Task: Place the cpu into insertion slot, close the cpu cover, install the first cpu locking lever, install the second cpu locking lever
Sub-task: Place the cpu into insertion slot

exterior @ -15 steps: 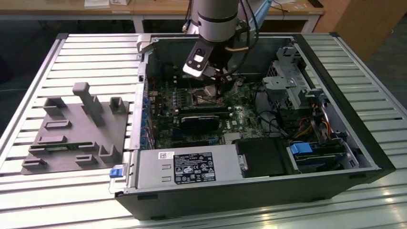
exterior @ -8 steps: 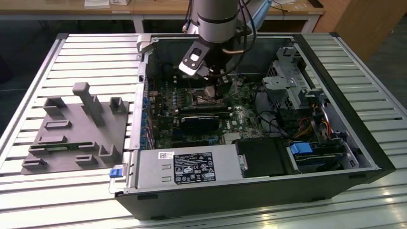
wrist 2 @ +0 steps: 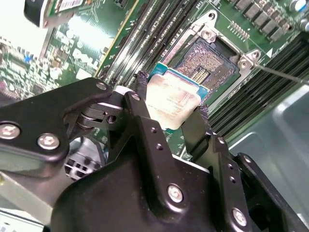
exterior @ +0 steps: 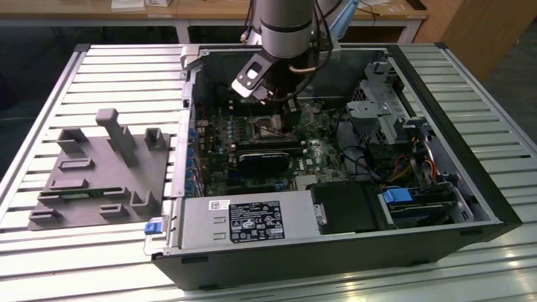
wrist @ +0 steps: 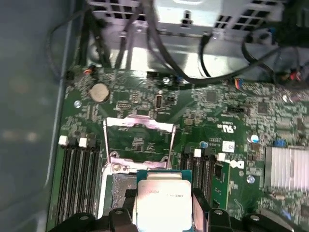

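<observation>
Gripping the cpu [wrist 2: 171, 99] between them, the jaws hang near the insertion slot [wrist 2: 206, 65].

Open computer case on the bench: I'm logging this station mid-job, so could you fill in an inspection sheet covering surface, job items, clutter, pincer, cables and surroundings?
Surface: slatted metal table carrying the open computer case.
Job's things: cpu held off the board, close to the insertion slot, whose contacts are bare; cpu cover flipped open.
Clutter: grey fixture block on the table, at the exterior view's left of the case.
Grippers: pincer shut on the cpu's edges.
Cables: wire bundles inside the case, apart from the slot.
Surroundings: wooden desks behind the table.
</observation>
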Robot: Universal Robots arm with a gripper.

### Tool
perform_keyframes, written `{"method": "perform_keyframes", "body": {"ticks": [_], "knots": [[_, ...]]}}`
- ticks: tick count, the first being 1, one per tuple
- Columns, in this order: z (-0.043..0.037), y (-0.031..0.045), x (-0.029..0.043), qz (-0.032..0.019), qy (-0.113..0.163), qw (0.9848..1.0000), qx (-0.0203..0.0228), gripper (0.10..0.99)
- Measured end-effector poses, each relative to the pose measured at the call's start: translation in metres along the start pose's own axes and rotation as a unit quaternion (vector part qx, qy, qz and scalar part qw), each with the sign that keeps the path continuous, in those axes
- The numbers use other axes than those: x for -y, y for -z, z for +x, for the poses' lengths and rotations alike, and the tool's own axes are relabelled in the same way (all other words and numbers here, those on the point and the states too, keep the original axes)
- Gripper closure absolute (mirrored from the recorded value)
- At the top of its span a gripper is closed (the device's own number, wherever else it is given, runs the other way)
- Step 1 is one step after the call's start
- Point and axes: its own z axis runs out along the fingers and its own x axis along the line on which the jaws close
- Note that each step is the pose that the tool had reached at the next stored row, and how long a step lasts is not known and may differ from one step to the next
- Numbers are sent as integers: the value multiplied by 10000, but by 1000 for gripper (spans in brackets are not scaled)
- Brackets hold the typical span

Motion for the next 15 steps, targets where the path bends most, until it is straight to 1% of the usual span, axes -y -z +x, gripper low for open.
{"method": "perform_keyframes", "body": {"ticks": [3,5,8,15], "knots": [[0,-14,2,-2,-273,9996,24,549],[4,-28,10,-2,-362,9993,32,549],[32,-57,27,-3,-409,9992,37,549],[130,-122,84,-3,-416,9991,37,549]]}}
